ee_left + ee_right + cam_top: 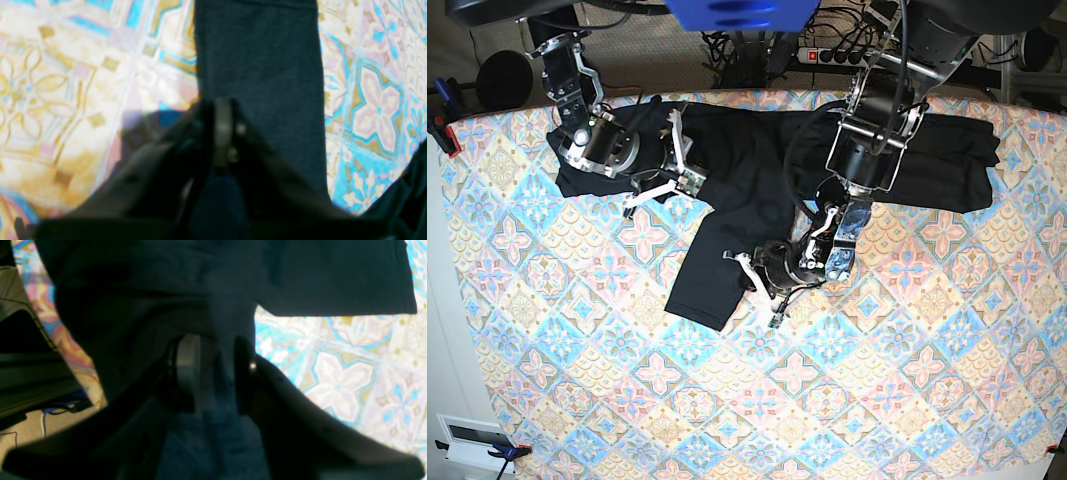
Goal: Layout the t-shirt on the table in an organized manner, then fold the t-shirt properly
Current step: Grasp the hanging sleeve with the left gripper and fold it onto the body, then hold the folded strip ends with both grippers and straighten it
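Note:
The black t-shirt point(737, 170) lies spread across the far half of the patterned table point(627, 380), one long sleeve point(702, 285) angling toward the front. My left gripper point(769, 278) sits at that sleeve's right edge. In the left wrist view its jaws point(223, 130) are shut at the left edge of the dark sleeve strip point(263, 66), with fabric running in between the fingers. My right gripper point(667, 170) is over the shirt's left part. In the right wrist view the black cloth point(150, 290) lies below its fingers point(217, 373), which are part open and pinch nothing.
The table's far edge runs just behind the shirt, with a power strip point(837, 55) and cables beyond it. Clamps point(442, 130) hold the cloth at the left edge. Bare tablecloth point(350, 373) shows right of the right gripper, and floor with cables point(43, 416) to its left.

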Available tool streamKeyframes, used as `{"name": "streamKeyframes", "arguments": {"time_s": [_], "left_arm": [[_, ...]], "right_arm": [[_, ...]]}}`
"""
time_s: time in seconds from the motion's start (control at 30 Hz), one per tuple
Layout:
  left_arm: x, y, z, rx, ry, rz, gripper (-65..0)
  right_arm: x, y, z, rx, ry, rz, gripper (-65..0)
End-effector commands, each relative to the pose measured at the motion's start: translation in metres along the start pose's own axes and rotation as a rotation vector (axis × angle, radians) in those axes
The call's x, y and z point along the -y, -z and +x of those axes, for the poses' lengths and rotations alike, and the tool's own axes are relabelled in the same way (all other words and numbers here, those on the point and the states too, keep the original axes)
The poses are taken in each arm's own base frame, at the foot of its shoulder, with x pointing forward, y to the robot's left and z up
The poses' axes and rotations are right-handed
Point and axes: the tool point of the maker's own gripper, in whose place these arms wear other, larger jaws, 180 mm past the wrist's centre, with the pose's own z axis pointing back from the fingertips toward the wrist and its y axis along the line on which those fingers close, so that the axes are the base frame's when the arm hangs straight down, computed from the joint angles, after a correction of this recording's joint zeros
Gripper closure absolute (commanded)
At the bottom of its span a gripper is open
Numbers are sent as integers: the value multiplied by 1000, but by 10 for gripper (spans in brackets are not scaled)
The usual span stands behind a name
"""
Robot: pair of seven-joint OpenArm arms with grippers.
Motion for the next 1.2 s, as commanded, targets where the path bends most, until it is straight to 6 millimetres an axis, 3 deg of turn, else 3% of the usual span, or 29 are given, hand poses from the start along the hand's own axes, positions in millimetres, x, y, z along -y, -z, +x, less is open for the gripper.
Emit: {"name": "streamKeyframes", "arguments": {"time_s": [0.0, 0.1, 0.27, 0.43, 0.7, 0.87, 1.0, 1.17], "left_arm": [[1, -8, 23, 49, 18, -13, 0], [-7, -33, 43, 140, -1, -35, 0], [-41, -95, 70, 326, -98, -42, 0], [-76, -167, 67, 446, -140, 6, 0], [-84, -273, 7, 504, -108, 126, 0], [-124, -331, -36, 510, -178, 324, 0], [-143, -357, -62, 488, -219, 420, 0], [-151, -368, -75, 470, -235, 467, 0]], "right_arm": [[4, -5, 12, 47, -14, -8, -166], [4, -5, 12, 47, -14, -8, -166], [5, -5, 13, 48, -15, -12, -166], [6, -5, 13, 48, -15, -12, -166], [5, -4, 12, 47, -12, -10, -166], [4, -3, 13, 48, -14, -6, -166], [2, -3, 13, 49, -13, -2, -166], [1, -3, 13, 48, -13, 1, -166]]}}
